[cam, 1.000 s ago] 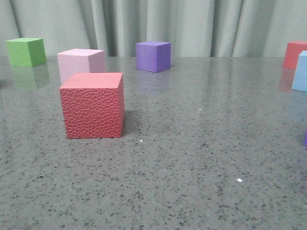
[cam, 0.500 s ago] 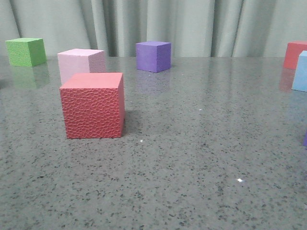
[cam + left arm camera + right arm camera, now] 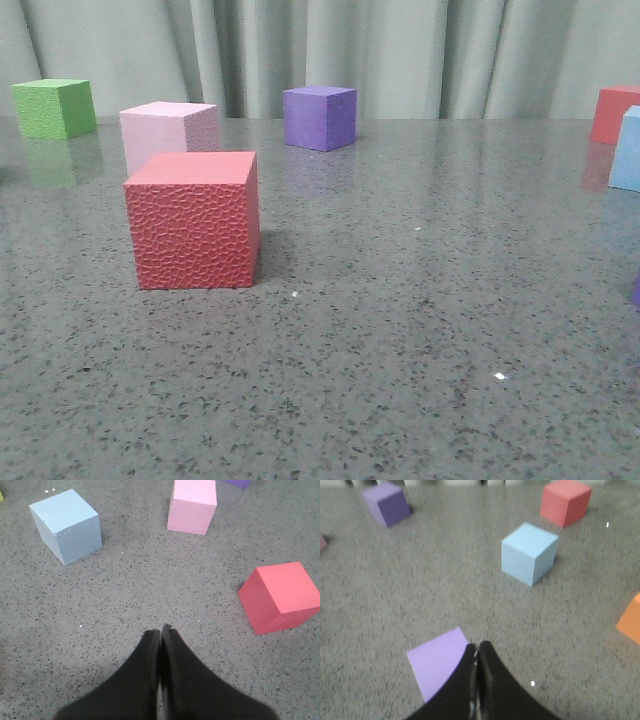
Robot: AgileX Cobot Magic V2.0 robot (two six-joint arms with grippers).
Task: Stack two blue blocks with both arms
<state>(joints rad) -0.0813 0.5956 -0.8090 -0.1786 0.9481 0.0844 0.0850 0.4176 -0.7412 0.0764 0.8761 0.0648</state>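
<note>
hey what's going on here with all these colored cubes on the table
Nothing is being handled yet. Both arms hang above the grey table with fingers closed and empty: the left gripper faces one blue block, and the right gripper faces the other blue block. Each block sits alone on the table, so the stacking hasn't started.

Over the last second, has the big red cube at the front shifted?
No. The red cube keeps the same overlap against the pink cube behind it, on the same patch of table.
</note>
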